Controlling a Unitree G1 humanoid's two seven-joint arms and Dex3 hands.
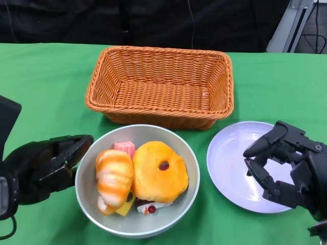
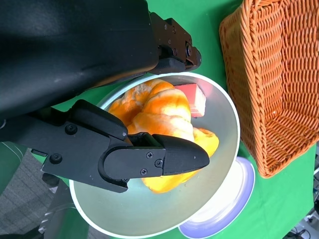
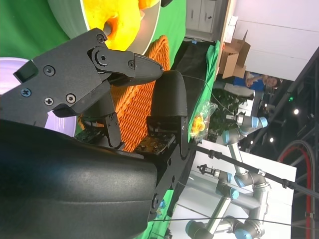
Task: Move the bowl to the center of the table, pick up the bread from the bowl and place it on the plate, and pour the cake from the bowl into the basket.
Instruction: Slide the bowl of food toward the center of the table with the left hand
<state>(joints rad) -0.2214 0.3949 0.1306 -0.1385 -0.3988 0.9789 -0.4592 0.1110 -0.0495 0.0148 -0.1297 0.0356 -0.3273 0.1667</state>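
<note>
The grey bowl (image 1: 173,210) sits at the near middle of the table. It holds a striped croissant-like bread (image 1: 113,176), a round orange bread (image 1: 159,171), a pink cake piece (image 1: 124,148) and small cake bits under them. My left hand (image 1: 46,166) is at the bowl's left rim, fingers apart. In the left wrist view the hand (image 2: 99,144) straddles the rim of the bowl (image 2: 149,214), one finger over the bread (image 2: 159,112). My right hand (image 1: 286,163) hovers over the right side of the lavender plate (image 1: 230,158), fingers closed, holding nothing.
A woven orange basket (image 1: 158,87) stands just behind the bowl, almost touching it, with nothing in it. The plate lies right of the bowl. Green cloth covers the table; its far edge runs behind the basket.
</note>
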